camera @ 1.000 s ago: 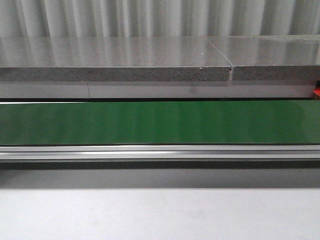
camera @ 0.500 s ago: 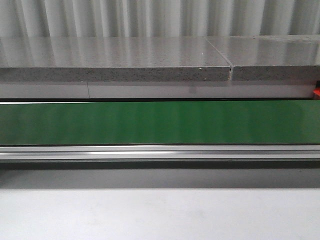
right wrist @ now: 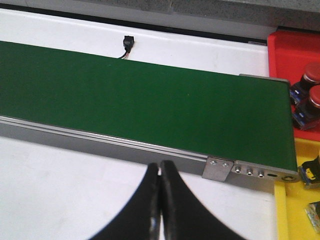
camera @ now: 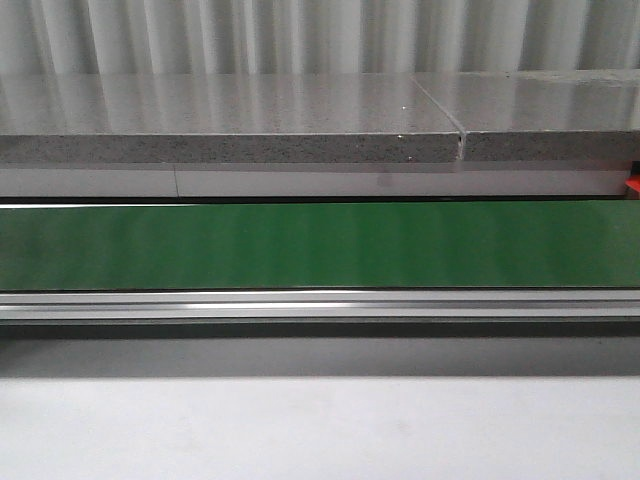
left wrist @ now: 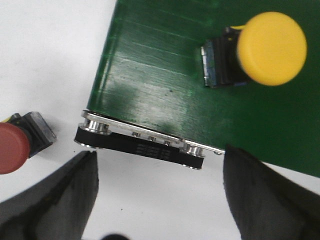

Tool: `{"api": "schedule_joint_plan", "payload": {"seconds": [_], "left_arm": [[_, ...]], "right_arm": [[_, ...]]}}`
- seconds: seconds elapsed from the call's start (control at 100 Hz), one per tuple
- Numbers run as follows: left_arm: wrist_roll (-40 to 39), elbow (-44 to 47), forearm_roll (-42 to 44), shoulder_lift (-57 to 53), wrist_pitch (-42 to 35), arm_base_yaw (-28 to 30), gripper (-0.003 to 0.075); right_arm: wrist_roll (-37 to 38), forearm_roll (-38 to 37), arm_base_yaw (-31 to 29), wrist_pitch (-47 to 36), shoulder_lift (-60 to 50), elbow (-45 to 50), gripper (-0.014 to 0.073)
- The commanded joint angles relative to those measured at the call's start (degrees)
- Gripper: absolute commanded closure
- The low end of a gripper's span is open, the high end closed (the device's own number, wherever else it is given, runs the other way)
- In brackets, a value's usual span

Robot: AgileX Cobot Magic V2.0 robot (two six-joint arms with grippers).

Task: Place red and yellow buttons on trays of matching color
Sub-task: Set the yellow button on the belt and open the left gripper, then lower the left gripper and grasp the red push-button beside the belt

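White table (left wrist: 45, 55), green conveyor belt (left wrist: 165, 90) on it (yellow button (left wrist: 265, 50) aboard), red button (left wrist: 12, 147) beside.

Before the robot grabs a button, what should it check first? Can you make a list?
1. Left hand open: ok, its fingers stand wide apart with nothing between them.
2. Yellow button on the green belt: ok, in clear sight in the left wrist view.
3. Red button off the belt: ok, it lies on the white table beside the belt's end.
4. Right hand free: ok, shut with nothing in it.
5. Red tray and yellow tray ready: ok, both sit past the belt's end, each already holding buttons.
6. Is the belt moving: cannot tell.
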Motion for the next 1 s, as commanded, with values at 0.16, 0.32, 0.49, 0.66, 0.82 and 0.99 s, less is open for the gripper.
{"api": "schedule_joint_plan", "payload": {"seconds": [0.16, 0.32, 0.49, 0.66, 0.82, 0.99], "left_arm": [[-2.6, -1.2, 1.1, -1.8, -1.8, 3.2, 0.0208], [-2.3, -1.2, 1.6, -1.8, 1.4, 8.4, 0.0208], [-2.3, -0.9, 0.8, -1.2, 0.8, 14.6, 0.0208], [-3.7, -0.6, 0.4, 1.4, 1.2, 19.1, 0.0208], [-3.7, -0.6, 0.9, 4.6, 1.3, 20.1, 0.0208], [-3.6, -0.6, 1.9, 7.6, -0.3, 20.1, 0.0208]], "right_arm": [[-0.3, 0.4, 0.2, -3.6, 0.2, -1.5, 0.0662], [-0.3, 0.4, 0.2, -3.6, 0.2, -1.5, 0.0662], [-0.3, 0.4, 0.2, -3.6, 0.2, -1.5, 0.0662], [-0.3, 0.4, 0.2, -3.6, 0.2, -1.5, 0.0662], [-0.3, 0.4, 0.2, -3.6, 0.2, -1.5, 0.0662], [-0.3, 0.4, 0.2, -3.6, 0.2, -1.5, 0.0662]]}}
